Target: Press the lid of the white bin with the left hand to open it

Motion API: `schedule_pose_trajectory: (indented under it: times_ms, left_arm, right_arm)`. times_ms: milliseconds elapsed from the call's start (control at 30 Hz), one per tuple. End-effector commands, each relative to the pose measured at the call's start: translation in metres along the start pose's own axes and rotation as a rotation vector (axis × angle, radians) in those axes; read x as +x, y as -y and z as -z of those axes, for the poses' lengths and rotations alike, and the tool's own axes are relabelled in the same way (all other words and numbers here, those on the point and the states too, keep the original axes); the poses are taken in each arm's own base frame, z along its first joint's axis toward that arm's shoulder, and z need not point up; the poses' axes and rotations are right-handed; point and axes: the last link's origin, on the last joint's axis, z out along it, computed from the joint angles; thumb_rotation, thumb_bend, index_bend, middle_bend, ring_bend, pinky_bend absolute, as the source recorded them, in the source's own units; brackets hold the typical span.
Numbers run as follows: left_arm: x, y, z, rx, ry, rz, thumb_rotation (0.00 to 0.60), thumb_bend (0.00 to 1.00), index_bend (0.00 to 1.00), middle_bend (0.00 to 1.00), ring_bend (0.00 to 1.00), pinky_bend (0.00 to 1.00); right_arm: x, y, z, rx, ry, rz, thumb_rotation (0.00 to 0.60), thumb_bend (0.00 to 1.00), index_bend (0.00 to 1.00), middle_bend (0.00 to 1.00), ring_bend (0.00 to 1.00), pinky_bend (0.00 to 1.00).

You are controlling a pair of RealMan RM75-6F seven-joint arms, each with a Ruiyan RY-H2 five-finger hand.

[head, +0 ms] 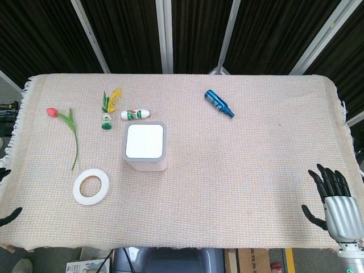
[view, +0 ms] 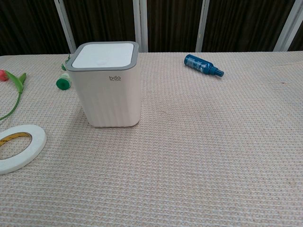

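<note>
The white bin (head: 146, 160) stands upright left of the table's middle, its grey-rimmed white lid (head: 144, 141) lying flat and shut. The chest view shows the bin (view: 111, 94) close up, with its lid (view: 102, 55) level. Of my left hand (head: 7, 193) only dark fingertips show at the table's near left edge, spread apart with nothing between them, far from the bin. My right hand (head: 334, 196) rests at the near right corner, fingers spread and empty.
A white tape roll (head: 91, 186) lies in front of the bin on its left, with a red tulip (head: 65, 122) further left. Behind the bin lie a white bottle (head: 135, 115), a small green-capped bottle (head: 106, 121) and a yellow flower (head: 111, 98). A blue bottle (head: 219, 103) lies far right.
</note>
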Motion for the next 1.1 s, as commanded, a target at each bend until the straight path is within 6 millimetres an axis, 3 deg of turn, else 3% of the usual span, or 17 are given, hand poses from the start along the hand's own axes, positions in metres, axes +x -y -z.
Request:
schedule_pose_trajectory:
  times_ms: [33,567,767,900,1100]
  left_arm:
    - [0.000,0.000,-0.001,0.003,0.000,0.000,0.600,0.20,0.18,0.14,0.03,0.07]
    - [-0.002,-0.004,-0.001,-0.009,0.012,0.000,0.600,0.20,0.17,0.15,0.04,0.07]
    - [-0.004,-0.010,0.003,-0.064,0.054,-0.010,0.600,0.21,0.16,0.25,0.16,0.24]
    - [0.002,-0.014,-0.012,-0.113,0.040,-0.045,0.600,0.22,0.16,0.38,0.33,0.43]
    - [0.009,-0.047,-0.064,-0.234,0.128,-0.044,0.600,0.28,0.16,0.50,0.47,0.55]
  right_arm:
    - [0.000,0.000,0.000,-0.002,0.002,0.002,0.600,0.27,0.14,0.02,0.00,0.03]
    - [0.002,-0.003,0.002,-0.005,0.008,0.005,0.600,0.27,0.14,0.02,0.00,0.03]
    - [0.004,-0.002,0.004,-0.001,0.004,0.003,0.600,0.27,0.14,0.02,0.00,0.03]
    - [0.001,-0.002,0.003,-0.004,0.013,0.008,0.600,0.27,0.14,0.02,0.00,0.03]
    - [-0.001,-0.001,0.001,-0.003,0.019,0.010,0.600,0.27,0.14,0.02,0.00,0.03]
